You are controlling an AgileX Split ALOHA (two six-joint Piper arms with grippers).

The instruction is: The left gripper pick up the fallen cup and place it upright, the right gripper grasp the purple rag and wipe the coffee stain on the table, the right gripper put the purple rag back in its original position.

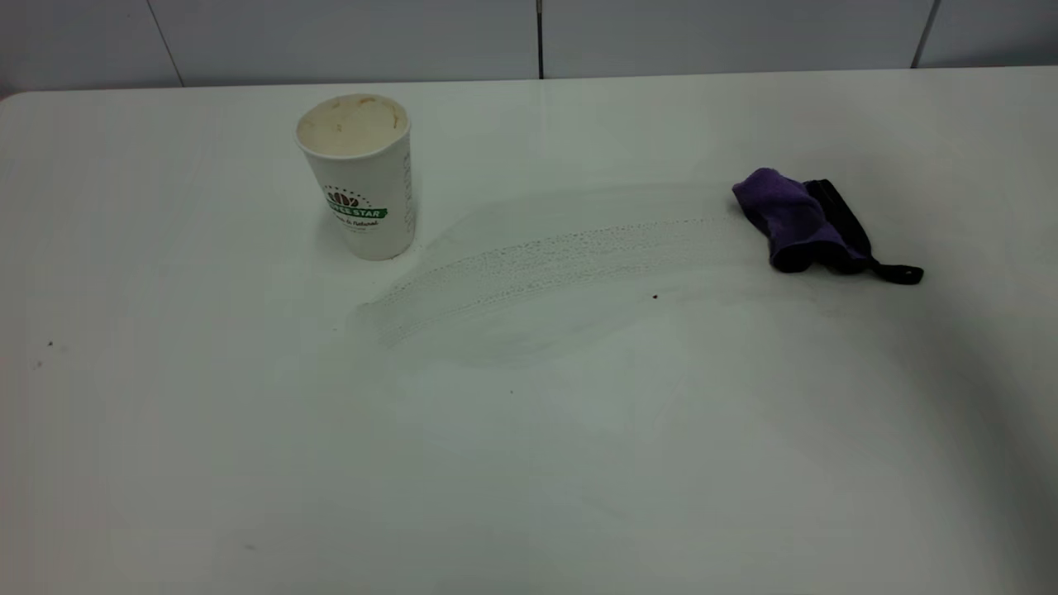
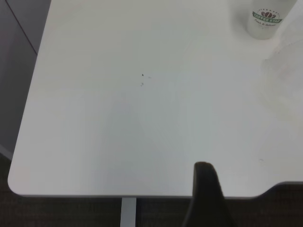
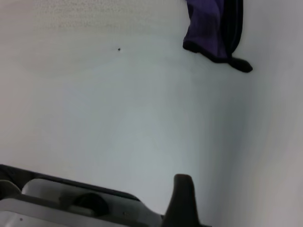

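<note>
The cup [image 1: 357,175] stands upright on the table [image 1: 529,463] at the back left, cream inside showing; it also shows in the left wrist view [image 2: 267,20]. The purple rag [image 1: 803,220] lies crumpled at the right, its black loop trailing toward the right; it also shows in the right wrist view [image 3: 211,27]. No dark coffee stain shows; a pale damp streak [image 1: 562,263] runs from the cup to the rag. Neither gripper is in the exterior view. My left gripper [image 2: 206,191] and right gripper [image 3: 183,201] show only as black tips, each far from cup and rag.
Tiny dark specks [image 1: 655,296] dot the table. The left wrist view shows the table's rounded corner and near edge [image 2: 71,193] with dark floor below. A grey-white piece of the rig [image 3: 71,205] sits by the right arm. A panelled wall [image 1: 537,37] stands behind.
</note>
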